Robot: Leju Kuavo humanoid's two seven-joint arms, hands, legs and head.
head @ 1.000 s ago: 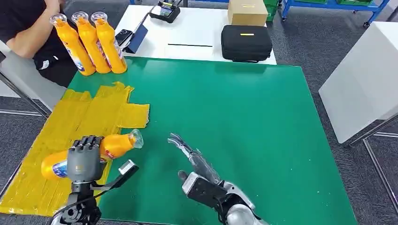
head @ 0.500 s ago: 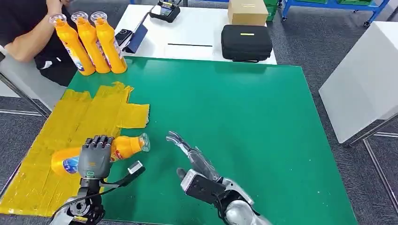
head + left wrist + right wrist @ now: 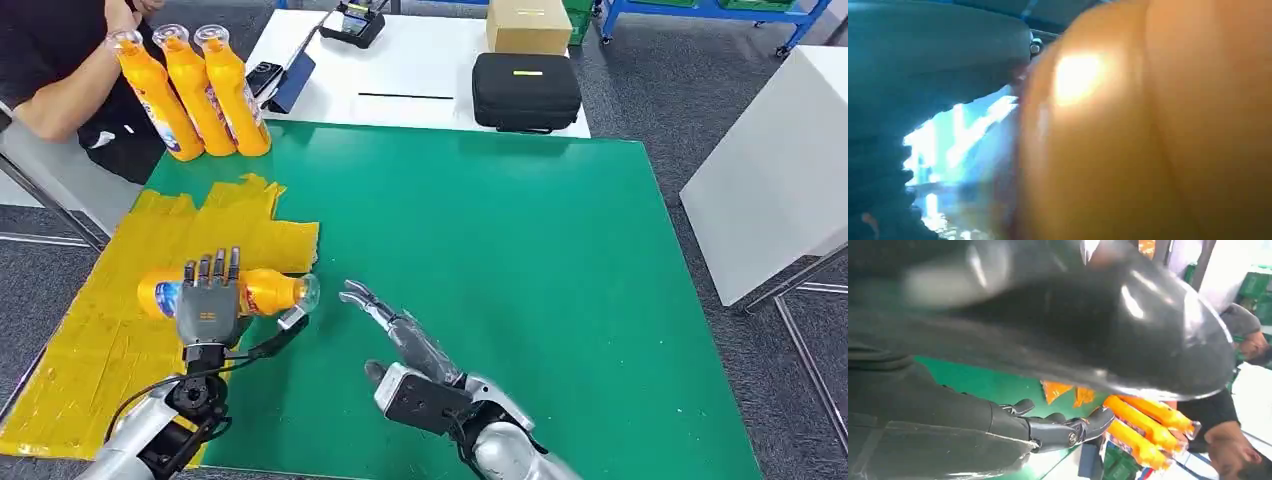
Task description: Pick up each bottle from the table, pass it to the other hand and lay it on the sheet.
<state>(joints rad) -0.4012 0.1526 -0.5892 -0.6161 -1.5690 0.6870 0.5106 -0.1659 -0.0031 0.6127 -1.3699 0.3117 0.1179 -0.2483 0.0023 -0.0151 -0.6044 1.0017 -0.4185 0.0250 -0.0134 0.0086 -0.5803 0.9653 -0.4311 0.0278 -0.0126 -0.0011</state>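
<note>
My left hand (image 3: pixel 208 310) has let go of an orange bottle (image 3: pixel 262 291) lying sideways on the yellow sheet (image 3: pixel 140 300), its clear cap toward the table's middle. In the left wrist view the orange bottle (image 3: pixel 1148 130) sits right against the camera. My right hand (image 3: pixel 395 335) is open, fingers stretched toward the bottle's cap, a short gap away. In the right wrist view its fingers (image 3: pixel 1058 430) are spread with nothing in them. Three more orange bottles (image 3: pixel 195 90) stand upright at the green table's far left corner, also the bottles (image 3: pixel 1143 432) in the right wrist view.
A person in black (image 3: pixel 60 60) sits beside the far left corner, hands held up near the face. Behind the green mat (image 3: pixel 500 260) a white table holds a black case (image 3: pixel 525 90), a cardboard box (image 3: pixel 527 25) and a tablet (image 3: pixel 285 80). A white table (image 3: pixel 780 160) stands on the right.
My left hand has carried the bottle away from me over the sheet, turning it level. My right hand has shifted slightly left toward the cap.
</note>
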